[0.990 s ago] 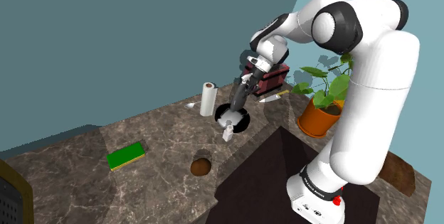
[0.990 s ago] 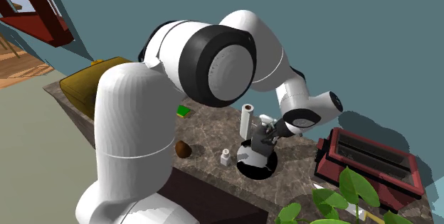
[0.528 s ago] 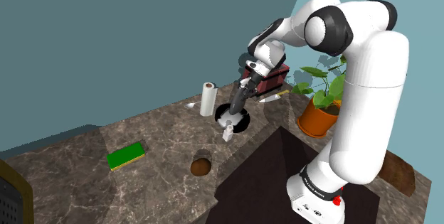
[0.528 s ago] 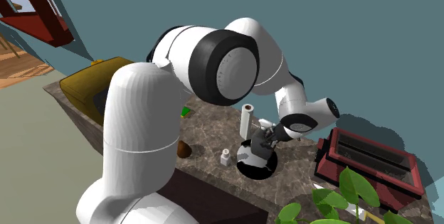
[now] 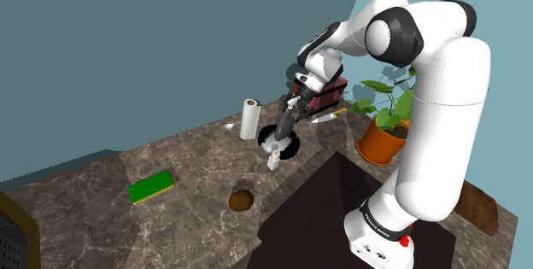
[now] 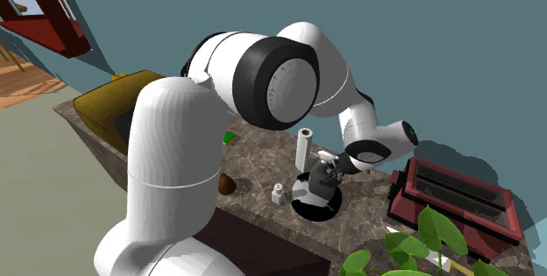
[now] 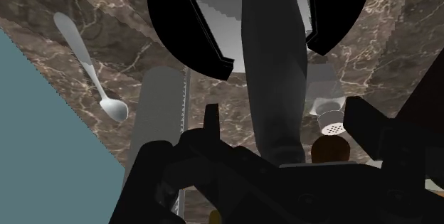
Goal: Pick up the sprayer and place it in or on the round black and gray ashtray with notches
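Above the worktop (image 7: 398, 45), the hand (image 7: 284, 112) is open, its 2 fingers apart from the dark grey sprayer (image 7: 274, 66) between them, whose far end is over the black-rimmed ashtray (image 7: 178, 30).

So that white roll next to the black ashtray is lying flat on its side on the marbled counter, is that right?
Not quite. The white roll is standing upright on its end, not lying flat on its side, as the shoulder view shows. The rest holds: it is next to the black ashtray on the marbled counter.
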Robot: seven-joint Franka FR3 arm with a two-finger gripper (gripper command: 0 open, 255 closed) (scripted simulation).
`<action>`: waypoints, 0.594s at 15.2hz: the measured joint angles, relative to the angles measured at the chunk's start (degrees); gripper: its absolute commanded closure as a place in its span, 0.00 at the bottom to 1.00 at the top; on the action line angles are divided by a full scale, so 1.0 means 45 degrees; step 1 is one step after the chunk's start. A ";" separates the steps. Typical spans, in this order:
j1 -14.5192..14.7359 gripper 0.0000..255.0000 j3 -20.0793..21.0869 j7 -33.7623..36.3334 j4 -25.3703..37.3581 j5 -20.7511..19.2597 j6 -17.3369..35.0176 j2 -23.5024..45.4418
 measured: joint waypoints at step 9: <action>-0.0213 0.00 -0.0565 0.0475 0.0480 -0.0958 -0.1032 -0.0704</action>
